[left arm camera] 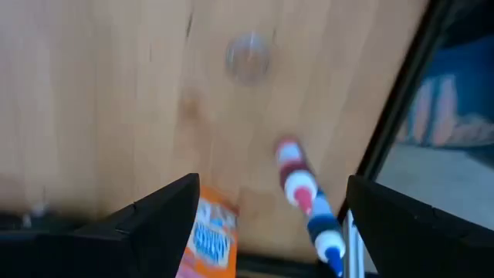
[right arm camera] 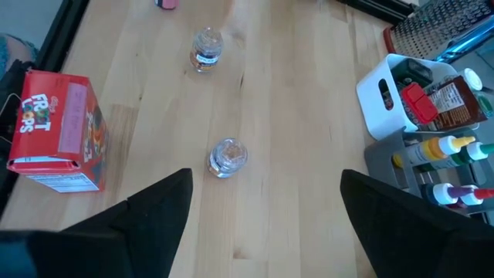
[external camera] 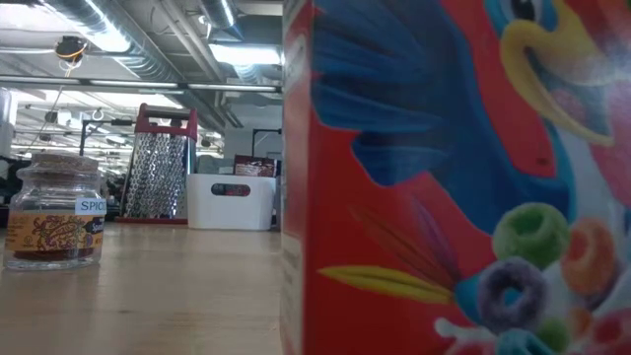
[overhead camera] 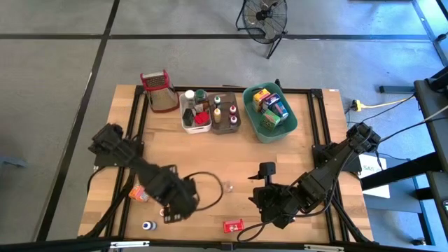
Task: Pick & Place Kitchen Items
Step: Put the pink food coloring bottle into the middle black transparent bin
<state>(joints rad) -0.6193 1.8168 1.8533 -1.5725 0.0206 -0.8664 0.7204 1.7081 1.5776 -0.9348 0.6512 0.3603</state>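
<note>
The left gripper [overhead camera: 175,203], jaws wide and empty, hovers over the bottle [left arm camera: 307,202], whose long axis points toward five o'clock.

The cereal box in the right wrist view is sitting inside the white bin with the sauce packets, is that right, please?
Not quite: the right wrist view shows the cereal box on the bare wooden table, well apart from the white bin, which does hold the packets.

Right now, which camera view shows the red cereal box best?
The right wrist view: the red cereal box shows whole, standing on the table with its name readable. The low view shows only part of its front, filling the picture. The high view shows it small near the front edge. The left wrist view misses it.
</note>
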